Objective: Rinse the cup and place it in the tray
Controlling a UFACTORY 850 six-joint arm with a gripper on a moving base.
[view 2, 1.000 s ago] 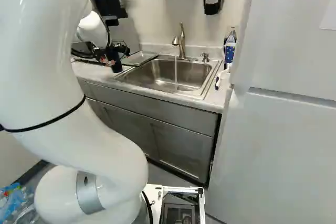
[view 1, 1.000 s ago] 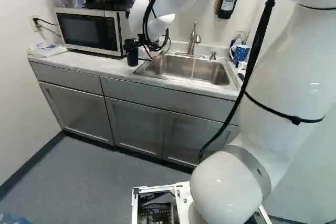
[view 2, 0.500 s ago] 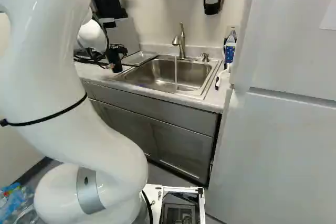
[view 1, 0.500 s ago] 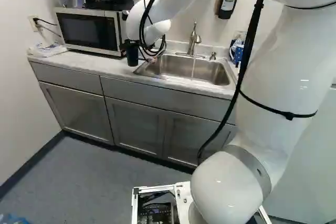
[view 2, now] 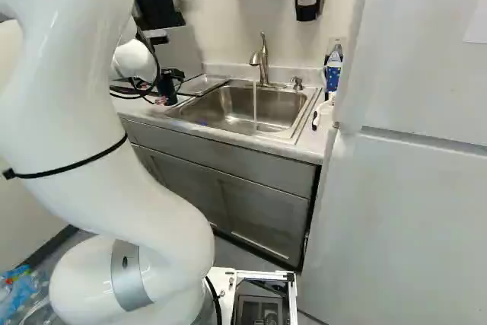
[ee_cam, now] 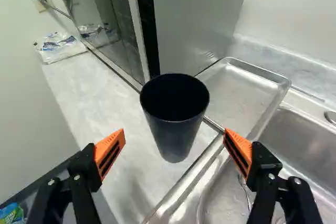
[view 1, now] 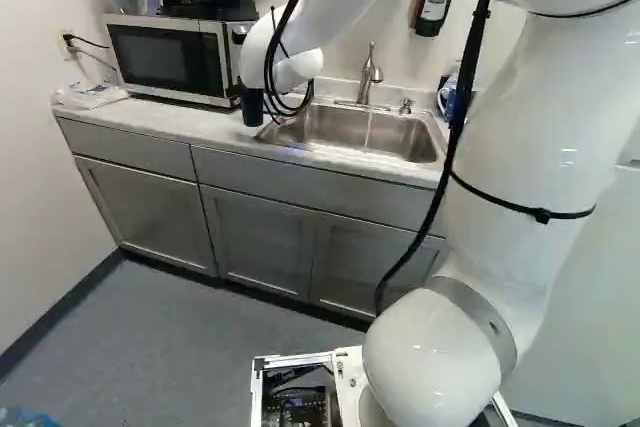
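In the right base view my gripper (view 2: 160, 100) is low at the counter beside the black cup (view 2: 168, 86), partly hidden by the arm and cables. The cup (view 1: 252, 107) shows in the left base view in front of the microwave. Seen from the wrist, my gripper (ee_cam: 175, 142) stands wide open, and the upright cup (ee_cam: 176, 116) stands on the counter just ahead, centred between the lines of its orange-padded fingers, touched by neither. The metal tray (ee_cam: 244, 95) lies beyond the cup, beside the sink basin (view 2: 262, 108). Water runs from the faucet (view 2: 260, 58).
The microwave (view 1: 170, 59) stands close behind the cup. The sink's raised rim (ee_cam: 181, 187) runs under the gripper. A plastic packet (ee_cam: 59, 46) lies by the wall. A blue patterned cup (view 2: 332, 75) and a brush (view 2: 316, 119) are right of the sink.
My arm has swung slightly left in the left base view and come lower, bringing the gripper down towards the cup. The base and the cup have stayed where they were.
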